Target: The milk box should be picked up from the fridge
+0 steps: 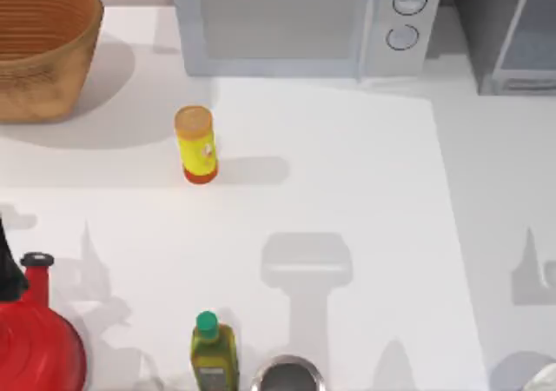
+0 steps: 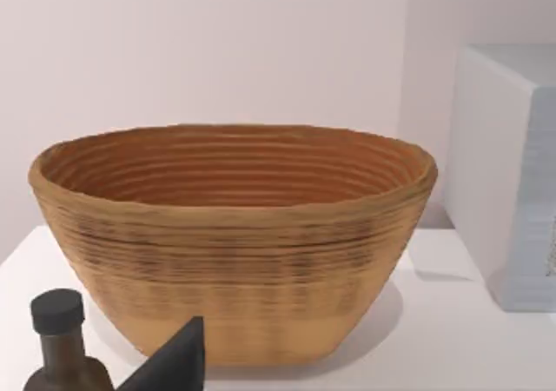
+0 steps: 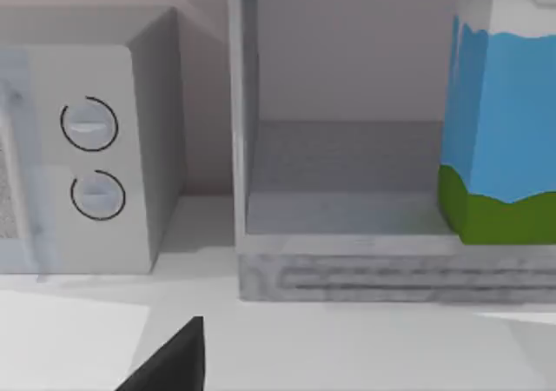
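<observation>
Approach step: milk box [image 3: 499, 122] upright inside open fridge [image 3: 347, 261], right of frame, ungrasped. Right gripper's finger state impossible to tell; next, reaching in squarely

Matt ribbed woven basket [image 2: 234, 235]

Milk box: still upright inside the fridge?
Yes. The milk box stands upright on the fridge shelf, green band lowest, untouched.
</observation>
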Robot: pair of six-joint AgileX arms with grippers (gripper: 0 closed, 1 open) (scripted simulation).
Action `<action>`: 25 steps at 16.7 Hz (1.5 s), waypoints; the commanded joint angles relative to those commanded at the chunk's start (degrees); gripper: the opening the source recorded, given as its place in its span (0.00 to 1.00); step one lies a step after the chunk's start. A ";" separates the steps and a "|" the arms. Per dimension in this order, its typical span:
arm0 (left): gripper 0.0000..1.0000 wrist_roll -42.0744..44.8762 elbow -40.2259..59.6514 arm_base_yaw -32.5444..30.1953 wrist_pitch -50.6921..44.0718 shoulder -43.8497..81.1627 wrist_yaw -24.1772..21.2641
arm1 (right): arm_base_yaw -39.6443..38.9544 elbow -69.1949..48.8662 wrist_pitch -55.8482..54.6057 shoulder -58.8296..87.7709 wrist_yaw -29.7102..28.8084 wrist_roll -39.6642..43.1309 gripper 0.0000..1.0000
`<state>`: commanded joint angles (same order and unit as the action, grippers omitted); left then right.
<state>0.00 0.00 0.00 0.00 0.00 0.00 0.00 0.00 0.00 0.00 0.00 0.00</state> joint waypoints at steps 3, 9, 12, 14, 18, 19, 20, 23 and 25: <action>1.00 0.00 0.00 0.00 0.00 0.00 0.00 | 0.22 0.04 -0.43 0.56 0.21 -0.01 1.00; 1.00 0.00 0.00 0.00 0.00 0.00 0.00 | 5.99 -0.54 -14.31 16.23 4.97 -0.19 1.00; 1.00 0.00 0.00 0.00 0.00 0.00 0.00 | 10.62 -2.22 -27.90 31.33 8.90 -0.18 1.00; 1.00 0.00 0.00 0.00 0.00 0.00 0.00 | 13.90 -3.88 -38.59 42.78 11.87 -0.16 1.00; 1.00 0.00 0.00 0.00 0.00 0.00 0.00 | 20.16 -7.61 -60.25 65.00 18.01 -0.16 1.00; 1.00 0.00 0.00 0.00 0.00 0.00 0.00 | 21.57 -8.43 -65.06 70.00 19.51 -0.18 1.00; 1.00 0.00 0.00 0.00 0.00 0.00 0.00 | 22.90 -9.14 -69.47 74.72 20.95 -0.21 1.00; 1.00 0.00 0.00 0.00 0.00 0.00 0.00 | 26.42 -10.49 -80.57 87.24 24.84 -0.43 1.00; 1.00 0.00 0.00 0.00 0.00 0.00 0.00 | 28.29 -10.77 -86.28 94.31 26.91 -0.64 1.00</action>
<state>0.00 0.00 0.00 0.00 0.00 0.00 28.29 -10.77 -86.28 94.31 26.91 -0.64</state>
